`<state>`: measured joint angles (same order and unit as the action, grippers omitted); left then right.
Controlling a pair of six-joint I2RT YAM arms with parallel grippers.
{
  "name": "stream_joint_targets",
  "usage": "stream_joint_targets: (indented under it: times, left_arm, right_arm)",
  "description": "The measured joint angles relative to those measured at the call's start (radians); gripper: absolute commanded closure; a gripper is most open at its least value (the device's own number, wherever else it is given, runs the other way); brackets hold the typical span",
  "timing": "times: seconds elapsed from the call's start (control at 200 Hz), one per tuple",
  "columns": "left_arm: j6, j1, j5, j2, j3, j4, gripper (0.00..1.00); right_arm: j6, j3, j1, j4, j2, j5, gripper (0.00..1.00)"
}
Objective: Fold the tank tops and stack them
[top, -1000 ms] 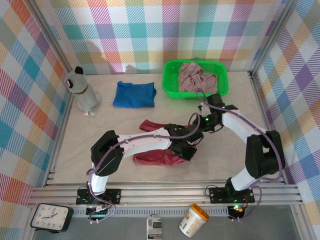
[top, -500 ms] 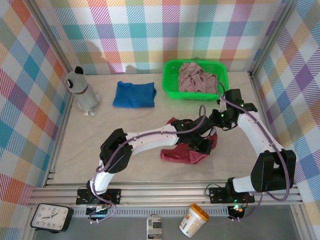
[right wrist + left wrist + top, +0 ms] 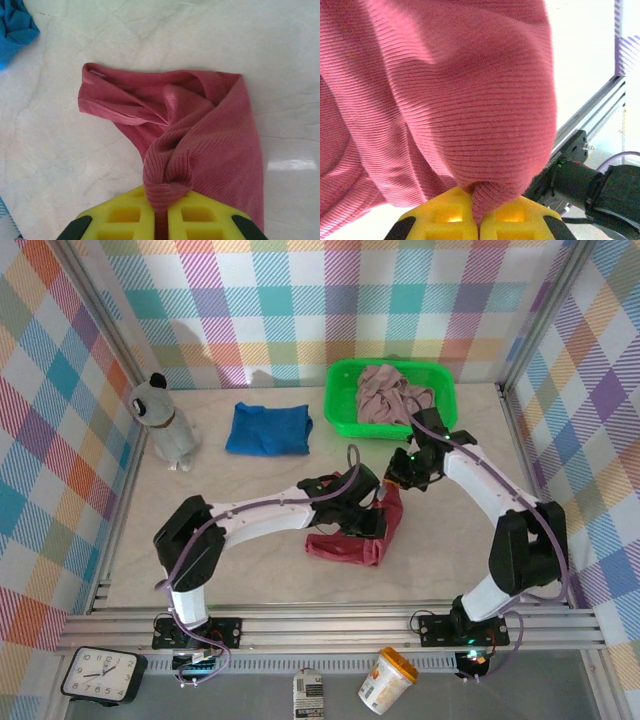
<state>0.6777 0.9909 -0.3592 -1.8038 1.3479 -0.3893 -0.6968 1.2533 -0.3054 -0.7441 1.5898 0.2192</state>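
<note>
The dark red tank top (image 3: 352, 540) lies bunched at mid-table, its right part lifted. My left gripper (image 3: 366, 516) is shut on a fold of it, and the ribbed red cloth (image 3: 460, 100) hangs over the yellow pads (image 3: 445, 220). My right gripper (image 3: 396, 480) is shut on another bunched edge (image 3: 167, 185), while the rest of the top (image 3: 200, 125) trails onto the table. The royal blue tank top (image 3: 267, 429) lies folded at the back left, and its corner (image 3: 15, 27) shows in the right wrist view. The pale pink tank top (image 3: 392, 392) sits crumpled in the green basket (image 3: 340, 418).
A grey and white stuffed toy (image 3: 168, 425) stands at the far left. Plaid walls close three sides. The metal frame rail (image 3: 330, 625) runs along the near edge, with a clock (image 3: 100, 675) and a cup (image 3: 388, 680) beyond it.
Both grippers stayed shut on the dark red top. They carried it right, then back a little left. The cloth went from spread out to a tighter doubled bundle.
</note>
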Motion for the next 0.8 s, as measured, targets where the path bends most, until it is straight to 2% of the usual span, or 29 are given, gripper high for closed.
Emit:
stream_joint_targets:
  times: [0.38,0.8]
  left_arm:
    - [0.011,-0.096,-0.007,0.164,-0.140,-0.050,0.95]
    - [0.003,-0.227,0.005,0.288,-0.283,-0.107,0.91]
  right_arm:
    - [-0.181,0.185,-0.143,-0.026,0.158,-0.067,0.85]
    - [-0.259,0.408,-0.259,-0.045,0.384,-0.083,0.84]
